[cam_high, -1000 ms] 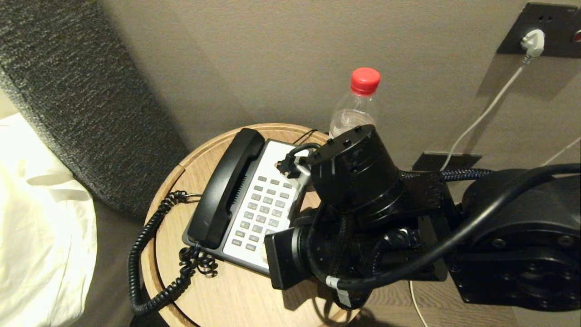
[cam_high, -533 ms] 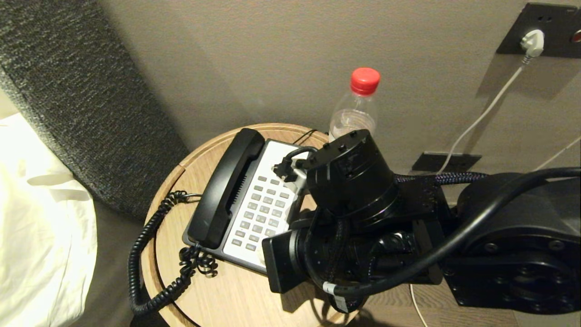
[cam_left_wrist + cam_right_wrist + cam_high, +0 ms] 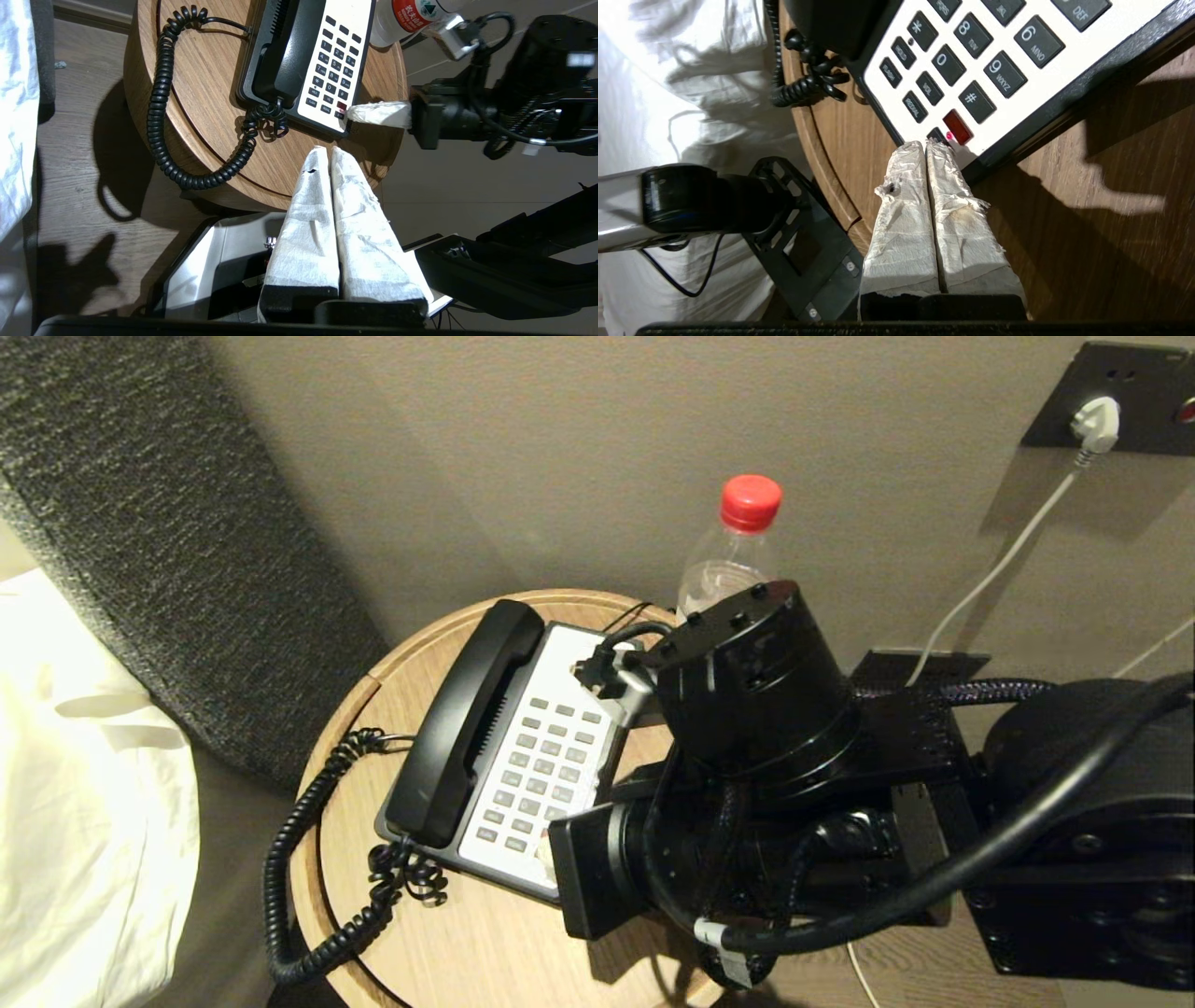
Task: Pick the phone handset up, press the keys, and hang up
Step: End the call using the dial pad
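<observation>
The long glossy black phone handset (image 3: 464, 723) is seated in its cradle at 9 o'clock of the keypad. The right gripper (image 3: 928, 145), pressed together, touches the 5 o'clock corner keys; slippage could press a wrong key. The left gripper (image 3: 328, 153), pressed together, hangs clear of the round wooden tabletop (image 3: 485, 943).

Phone keypad (image 3: 994, 60) keys read 8, 6, 0, 9.

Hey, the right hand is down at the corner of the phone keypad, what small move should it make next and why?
Probably lift the right hand slightly off the keypad. It is shut, its tips at the corner key beside the lit red button, so the press looks made. The handset lies in its cradle.
</observation>
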`<state>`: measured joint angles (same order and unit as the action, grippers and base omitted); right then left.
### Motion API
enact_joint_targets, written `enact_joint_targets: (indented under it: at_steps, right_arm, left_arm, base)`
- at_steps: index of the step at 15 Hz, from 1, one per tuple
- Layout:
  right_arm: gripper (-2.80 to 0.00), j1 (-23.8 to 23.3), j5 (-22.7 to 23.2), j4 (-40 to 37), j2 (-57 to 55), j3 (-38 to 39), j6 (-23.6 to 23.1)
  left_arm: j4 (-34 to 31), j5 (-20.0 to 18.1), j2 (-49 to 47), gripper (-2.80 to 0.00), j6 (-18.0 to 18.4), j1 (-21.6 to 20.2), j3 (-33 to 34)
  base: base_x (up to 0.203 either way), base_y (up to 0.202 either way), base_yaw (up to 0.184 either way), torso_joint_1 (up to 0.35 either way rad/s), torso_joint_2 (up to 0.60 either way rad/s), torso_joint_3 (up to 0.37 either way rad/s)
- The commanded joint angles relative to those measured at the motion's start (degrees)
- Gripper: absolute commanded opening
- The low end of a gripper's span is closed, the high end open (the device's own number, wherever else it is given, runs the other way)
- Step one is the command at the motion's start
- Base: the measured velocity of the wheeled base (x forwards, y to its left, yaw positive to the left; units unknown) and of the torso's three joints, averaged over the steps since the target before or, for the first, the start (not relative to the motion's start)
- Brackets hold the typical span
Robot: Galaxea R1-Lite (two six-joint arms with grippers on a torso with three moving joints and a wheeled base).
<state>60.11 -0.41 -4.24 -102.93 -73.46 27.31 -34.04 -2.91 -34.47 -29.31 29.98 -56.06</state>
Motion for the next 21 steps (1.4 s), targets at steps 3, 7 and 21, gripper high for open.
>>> enact_joint_targets:
  at_steps: [3, 7, 21]
  right_arm:
    - [-2.8, 0.3, 0.2, 0.1, 0.5, -0.1, 0.3]
    - [-2.8, 0.1, 0.1, 0.3, -1.1, -0.7, 0.0]
    - [-2.8, -0.5, -0.5, 0.4, -3.0, -0.3, -0.6]
  left_arm:
    - [-0.2, 0.0, 0.1, -2.8, -0.2, 0.0, 0.1]
    - [-0.2, 0.0, 0.5, -2.8, -0.1, 0.0, 0.1]
    - [-0.2, -0.1, 0.9, -2.8, -0.1, 0.0, 0.3]
  base:
    - [0.0, 0.0, 0.0, 0.0, 0.0, 0.0]
    - [0.0, 0.0, 0.0, 0.0, 0.0, 0.0]
    - [0.0, 0.0, 0.0, 0.0, 0.0, 0.0]
